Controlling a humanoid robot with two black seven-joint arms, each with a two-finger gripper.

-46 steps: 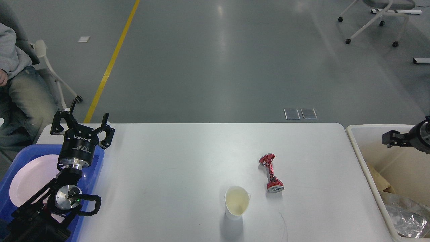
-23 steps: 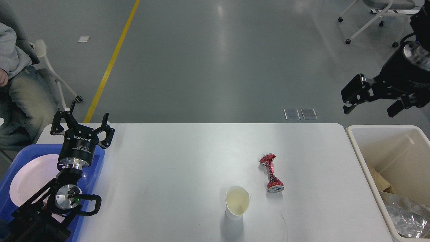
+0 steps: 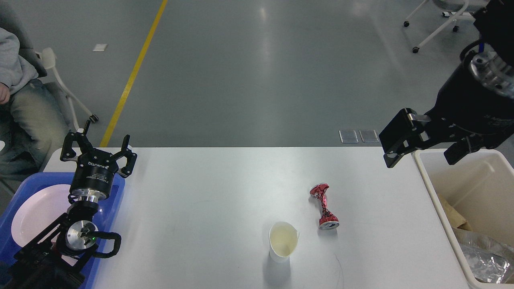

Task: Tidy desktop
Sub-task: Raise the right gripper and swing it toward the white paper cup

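Observation:
The white desktop (image 3: 225, 188) fills the lower half of the head view. On it lie a crushed red can (image 3: 324, 206) right of centre and an upright white paper cup (image 3: 283, 241) near the front edge. My left gripper (image 3: 98, 150) stands open and empty over the desktop's far left corner, above the blue tray. My right gripper (image 3: 423, 154) hangs open and empty above the desktop's far right corner, beside the bin's rim and well behind and to the right of the can.
A blue tray (image 3: 114, 200) at the left holds a white plate (image 3: 38, 214). A cream bin (image 3: 429, 184) at the right holds crumpled paper and foil. A seated person (image 3: 20, 96) is at the far left; a rolling chair (image 3: 445, 24) stands at the far right.
My right arm rose out of the bin area, then swung left towards the desktop's far right corner, gripper open. The left arm, can and cup have not moved.

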